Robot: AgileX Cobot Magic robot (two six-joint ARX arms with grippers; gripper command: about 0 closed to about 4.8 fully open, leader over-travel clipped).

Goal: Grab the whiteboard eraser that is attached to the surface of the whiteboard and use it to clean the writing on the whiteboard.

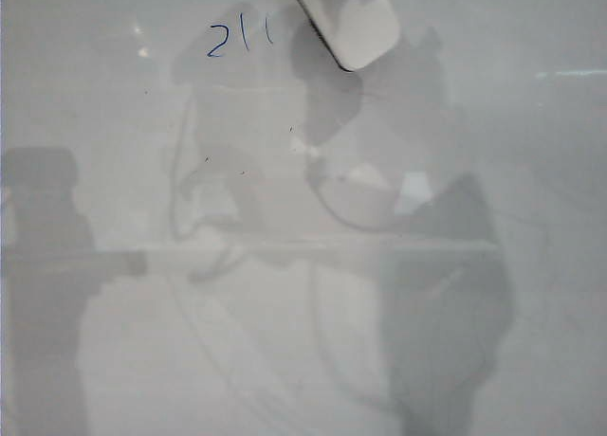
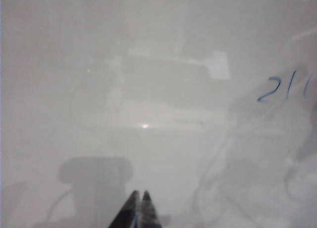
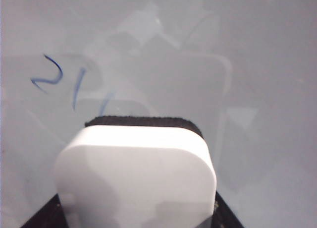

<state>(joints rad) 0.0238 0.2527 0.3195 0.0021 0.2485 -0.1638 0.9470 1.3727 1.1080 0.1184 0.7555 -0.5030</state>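
The whiteboard eraser (image 1: 349,24) is held up in the right gripper, just right of the blue writing (image 1: 239,36), its long axis slanting from far left to near right. The right gripper (image 3: 136,215) has its jaws clamped on the eraser, felt edge toward the writing. The left gripper (image 2: 139,208) hovers at the near left, its jaws pressed together, holding nothing.

Setting: robot test station, indoor; room type cannot be told. Evidence: a glossy pale whiteboard (image 1: 531,294) fills every view, bearing blue writing (image 1: 239,38) and a white whiteboard eraser (image 1: 356,24). Its surface mirrors only grey blurred shapes of machinery and cables. No furniture or walls visible.
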